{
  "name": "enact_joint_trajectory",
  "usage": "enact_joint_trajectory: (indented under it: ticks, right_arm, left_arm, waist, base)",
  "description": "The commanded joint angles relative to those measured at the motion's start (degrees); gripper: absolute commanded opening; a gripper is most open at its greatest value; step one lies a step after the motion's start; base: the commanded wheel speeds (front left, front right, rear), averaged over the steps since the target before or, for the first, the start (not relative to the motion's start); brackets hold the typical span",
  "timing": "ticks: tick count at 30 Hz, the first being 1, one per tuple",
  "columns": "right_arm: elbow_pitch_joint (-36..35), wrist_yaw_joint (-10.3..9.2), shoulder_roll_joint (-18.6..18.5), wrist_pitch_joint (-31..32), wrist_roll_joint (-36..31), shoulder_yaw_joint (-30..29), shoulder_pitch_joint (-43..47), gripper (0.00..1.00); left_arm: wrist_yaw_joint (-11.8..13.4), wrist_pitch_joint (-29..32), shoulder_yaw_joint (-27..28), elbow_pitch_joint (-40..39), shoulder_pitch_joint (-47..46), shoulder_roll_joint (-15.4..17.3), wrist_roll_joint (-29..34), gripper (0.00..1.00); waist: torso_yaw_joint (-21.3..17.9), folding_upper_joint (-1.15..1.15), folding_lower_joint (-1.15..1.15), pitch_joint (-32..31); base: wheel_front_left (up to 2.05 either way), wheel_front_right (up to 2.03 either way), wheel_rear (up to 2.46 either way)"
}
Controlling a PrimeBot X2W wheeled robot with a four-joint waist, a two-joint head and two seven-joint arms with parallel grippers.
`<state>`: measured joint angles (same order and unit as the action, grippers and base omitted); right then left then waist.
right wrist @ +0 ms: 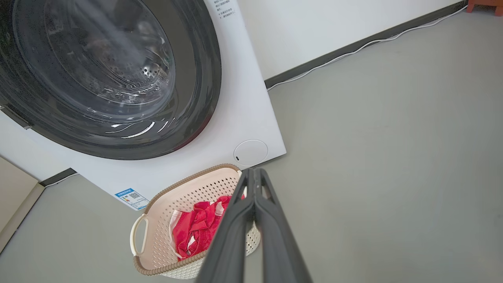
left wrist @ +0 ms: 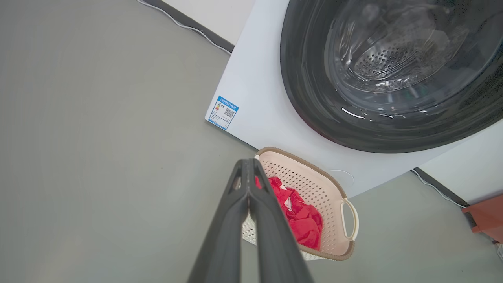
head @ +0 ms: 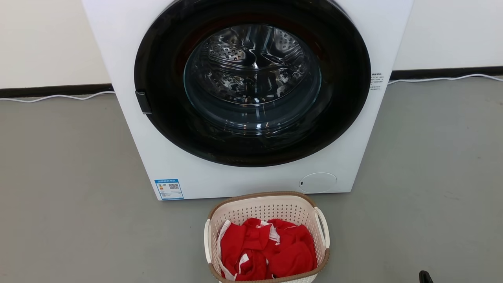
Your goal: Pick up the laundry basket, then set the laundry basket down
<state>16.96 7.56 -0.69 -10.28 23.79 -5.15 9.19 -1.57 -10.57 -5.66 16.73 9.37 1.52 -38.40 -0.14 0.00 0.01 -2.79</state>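
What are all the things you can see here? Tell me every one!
washing machine: one, white with a dark round door, against the wall
laundry basket: one, cream with a brown rim and white handles, on the floor in front of the washer
clothes: a heap, red with white trim, inside the basket
label: one, blue, on the washer's lower left corner
cable: one or two, cannot tell, white, along the foot of the wall
furniture piece: one, reddish-brown, at the floor's edge; what it is, cannot tell
floor: grey
left gripper: one, dark, shut, empty, near the basket
right gripper: one, dark, shut, empty, near the basket
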Motion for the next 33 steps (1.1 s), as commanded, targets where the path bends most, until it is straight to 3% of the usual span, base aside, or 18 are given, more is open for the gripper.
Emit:
enact_joint_trajectory:
  ticks: [1,33]
  right_arm:
    - [-1.5,-0.02,-0.8,0.5,1.4,-0.2,-2.5,0.0]
    - [-2.0,-0.04,-1.3,5.7,23.0,-0.6,-6.7,0.0]
  left_arm:
    - [-0.4,0.3,0.9,-1.4,-2.8,0.7,-1.2,0.0]
    - [-2.2,5.7,4.5,-1.8,-6.9,0.9,-18.2,0.0]
  waist:
    - [0.0,0.0,-0.01,0.0]
    - [0.0,0.0,-0.01,1.0]
  base:
    - [0.0,0.0,0.0]
    - [0.0,0.0,0.0]
